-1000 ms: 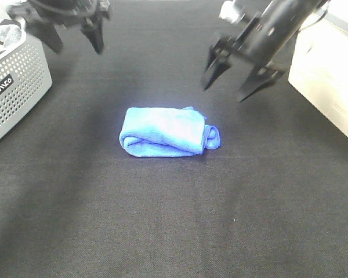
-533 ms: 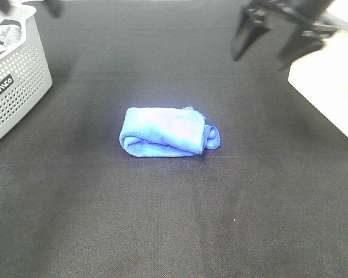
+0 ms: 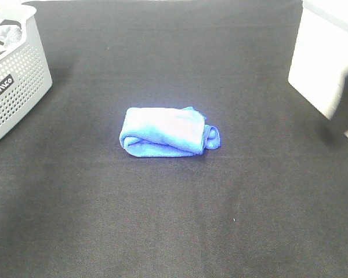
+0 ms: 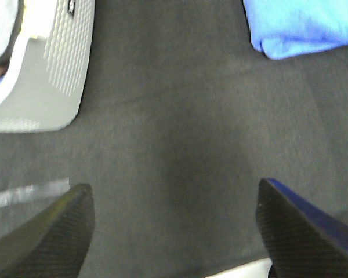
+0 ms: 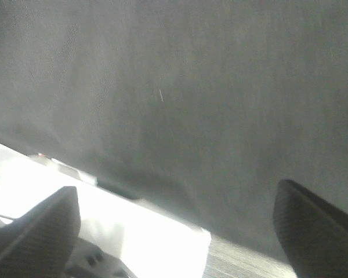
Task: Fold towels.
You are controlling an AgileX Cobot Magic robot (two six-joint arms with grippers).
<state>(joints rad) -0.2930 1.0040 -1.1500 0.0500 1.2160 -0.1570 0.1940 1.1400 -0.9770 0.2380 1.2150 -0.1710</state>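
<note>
Lying folded mid-cloth, the towel has bare black cloth around; both grippers' jaws gape empty.

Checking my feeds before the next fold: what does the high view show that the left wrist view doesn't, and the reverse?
Only the high view: the whole folded towel, the basket's logo side, and the white block at the right edge. Only the left wrist view: the left hand, fingers spread wide with nothing between them. Both share the towel, just one corner in the wrist view, the grey basket and the black mat.
</note>
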